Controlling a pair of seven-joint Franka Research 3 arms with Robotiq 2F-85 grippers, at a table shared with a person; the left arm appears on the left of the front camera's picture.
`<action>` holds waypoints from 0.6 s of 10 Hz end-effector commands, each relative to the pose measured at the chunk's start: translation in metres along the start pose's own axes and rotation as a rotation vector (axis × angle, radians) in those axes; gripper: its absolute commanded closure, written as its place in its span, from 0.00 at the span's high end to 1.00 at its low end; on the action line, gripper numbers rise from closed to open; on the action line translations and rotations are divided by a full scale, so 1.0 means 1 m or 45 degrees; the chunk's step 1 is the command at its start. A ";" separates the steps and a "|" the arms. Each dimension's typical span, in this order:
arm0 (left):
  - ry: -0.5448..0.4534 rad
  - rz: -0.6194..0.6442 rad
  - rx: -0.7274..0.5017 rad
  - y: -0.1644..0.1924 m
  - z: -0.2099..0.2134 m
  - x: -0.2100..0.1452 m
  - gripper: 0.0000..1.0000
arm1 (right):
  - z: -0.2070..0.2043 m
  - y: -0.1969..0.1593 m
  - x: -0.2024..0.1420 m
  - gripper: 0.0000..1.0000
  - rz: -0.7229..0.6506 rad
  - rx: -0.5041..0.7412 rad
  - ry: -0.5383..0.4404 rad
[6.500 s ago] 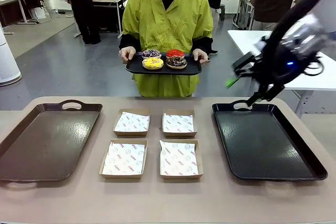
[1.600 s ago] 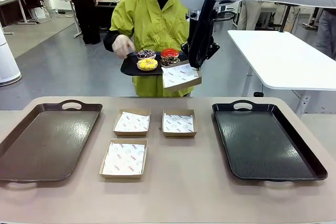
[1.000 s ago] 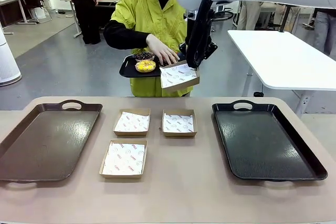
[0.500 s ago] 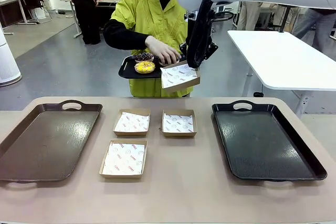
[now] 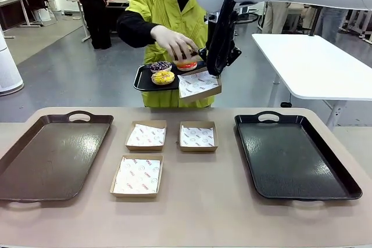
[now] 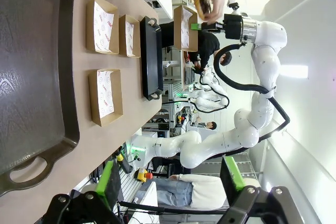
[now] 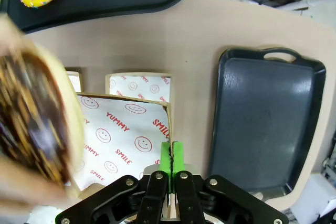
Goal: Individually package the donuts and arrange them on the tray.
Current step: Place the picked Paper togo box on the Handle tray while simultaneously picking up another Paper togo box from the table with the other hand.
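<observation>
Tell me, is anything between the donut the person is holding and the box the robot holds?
Nothing visible is in the way. The chocolate donut in the person's hand hangs close by the open box, which the robot's right hand pinches by its rim. Only paper lines it.

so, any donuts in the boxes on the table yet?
No, the three boxes on the table hold only their printed white paper.

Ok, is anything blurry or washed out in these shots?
Right wrist view: the chocolate donut near the lens is smeared, while print in the box is sharp. Front view: pale glare streaks on the black tray. Left wrist view: rolled sideways, the ceiling light blown out white.
</observation>
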State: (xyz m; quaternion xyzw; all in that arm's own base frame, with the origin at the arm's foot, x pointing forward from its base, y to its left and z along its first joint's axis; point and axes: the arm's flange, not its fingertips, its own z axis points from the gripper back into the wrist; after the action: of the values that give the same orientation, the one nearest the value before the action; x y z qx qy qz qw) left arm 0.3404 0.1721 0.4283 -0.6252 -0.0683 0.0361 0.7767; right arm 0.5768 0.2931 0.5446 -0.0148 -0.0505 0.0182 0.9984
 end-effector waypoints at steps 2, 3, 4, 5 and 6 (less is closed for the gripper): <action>-0.002 -0.002 -0.013 -0.002 0.001 -0.002 1.00 | -0.001 -0.004 -0.007 0.00 0.003 -0.003 0.009; -0.002 -0.002 -0.013 -0.002 0.001 -0.002 1.00 | -0.001 -0.004 -0.007 0.00 0.003 -0.003 0.009; -0.002 -0.002 -0.013 -0.002 0.001 -0.002 1.00 | -0.001 -0.004 -0.007 0.00 0.003 -0.003 0.009; -0.002 -0.002 -0.013 -0.002 0.001 -0.002 1.00 | -0.001 -0.004 -0.007 0.00 0.003 -0.003 0.009; -0.002 -0.002 -0.013 -0.002 0.001 -0.002 1.00 | -0.001 -0.004 -0.007 0.00 0.003 -0.003 0.009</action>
State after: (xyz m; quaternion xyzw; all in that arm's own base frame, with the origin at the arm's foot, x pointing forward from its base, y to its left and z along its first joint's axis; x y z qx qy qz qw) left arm 0.3404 0.1721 0.4283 -0.6252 -0.0683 0.0361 0.7767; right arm 0.5767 0.2930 0.5443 -0.0155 -0.0497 0.0181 0.9985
